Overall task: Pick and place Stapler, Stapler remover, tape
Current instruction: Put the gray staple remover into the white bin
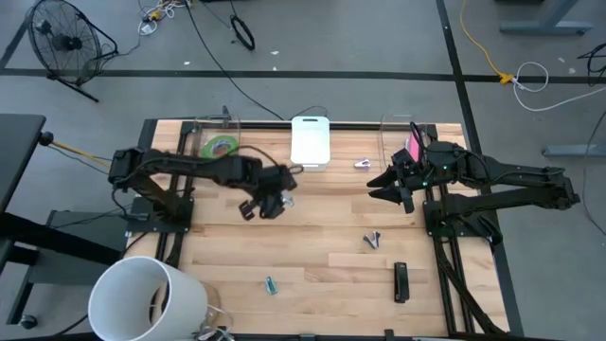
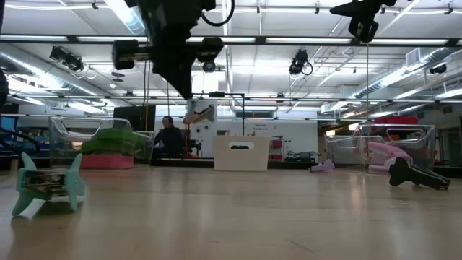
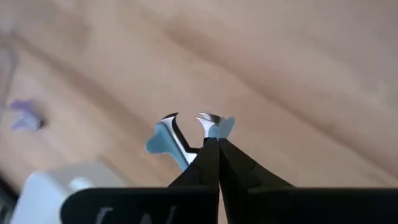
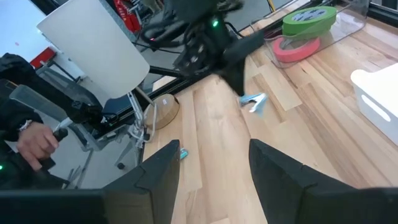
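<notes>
Jaws first: we see the left gripper clenched on a light-blue staple remover, held up off the tabletop near its middle; the left wrist view shows the remover's metal claws poking out past the closed fingertips. The right gripper hangs released, jaws apart with nothing between them, above the right half of the tabletop.

We read no brand or writing on anything.

The high view lays out the rest: a white bin at the far edge, a clear tray to the far left holding the tape, a clear tray at the far right with something pink in it, a black stapler near the right front, a teal staple remover at the near edge, and two more small removers lying on the wood. The right wrist view shows the green rolls stacked on a pink one, and a person's hand on a handle beside the table. The low view alone shows a seated person far back in the room.

The left arm reaches rightward, bent at the elbow; the right arm stretches leftward.
</notes>
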